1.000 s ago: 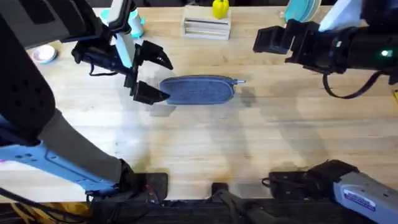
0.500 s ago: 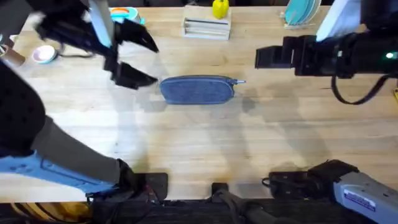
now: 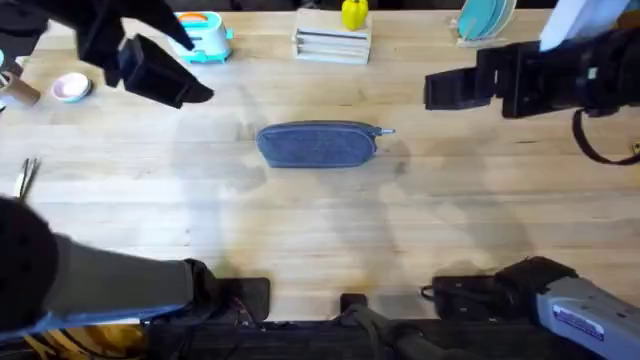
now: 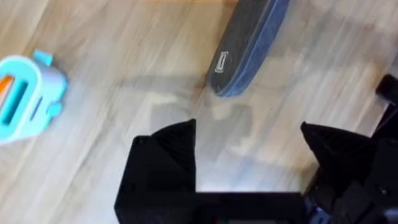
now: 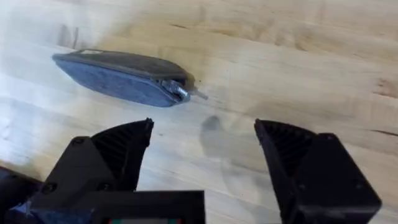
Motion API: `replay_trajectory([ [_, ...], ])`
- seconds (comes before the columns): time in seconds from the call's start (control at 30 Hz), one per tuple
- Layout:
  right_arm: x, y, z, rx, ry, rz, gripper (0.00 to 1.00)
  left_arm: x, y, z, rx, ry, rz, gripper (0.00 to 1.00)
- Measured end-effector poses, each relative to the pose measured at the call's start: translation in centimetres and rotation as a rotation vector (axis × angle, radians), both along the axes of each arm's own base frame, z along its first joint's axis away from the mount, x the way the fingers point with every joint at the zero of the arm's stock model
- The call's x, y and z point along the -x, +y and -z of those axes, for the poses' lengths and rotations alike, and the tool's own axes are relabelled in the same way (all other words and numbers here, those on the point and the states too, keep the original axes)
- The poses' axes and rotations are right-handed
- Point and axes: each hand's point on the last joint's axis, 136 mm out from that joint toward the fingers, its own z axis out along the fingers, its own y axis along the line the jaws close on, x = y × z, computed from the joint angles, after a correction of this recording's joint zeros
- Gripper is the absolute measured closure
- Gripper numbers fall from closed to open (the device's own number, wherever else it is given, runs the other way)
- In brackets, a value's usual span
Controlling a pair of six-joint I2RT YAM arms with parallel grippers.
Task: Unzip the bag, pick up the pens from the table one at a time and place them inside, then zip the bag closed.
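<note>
The bag [image 3: 318,143] lay zipped on the bench [image 3: 320,230], well apart from both my jaws, left [image 4: 249,149] and right [image 5: 202,149], which hung wide open, holding nothing, either side of it.

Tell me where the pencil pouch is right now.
The pouch lies flat near the middle of the table in the overhead view, its silver zip pull pointing right, with both open grippers, left and right, raised clear of it.
</note>
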Motion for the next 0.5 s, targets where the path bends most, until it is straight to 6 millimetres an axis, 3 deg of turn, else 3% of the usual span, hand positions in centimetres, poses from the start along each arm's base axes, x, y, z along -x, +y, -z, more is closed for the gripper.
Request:
replay_trajectory([
  [0.23, 0.2, -0.1, 0.2, 0.01, 0.008, -0.009, 0.004, 2.4, 0.8, -2.5, -0.062, 0.028, -0.242, 0.004],
  [0.5, 0.2, -0.1, 0.2, 0.011, 0.007, -0.009, 0.004, 4.2, 0.8, -4.6, -0.059, -0.003, -0.363, 0.006],
])
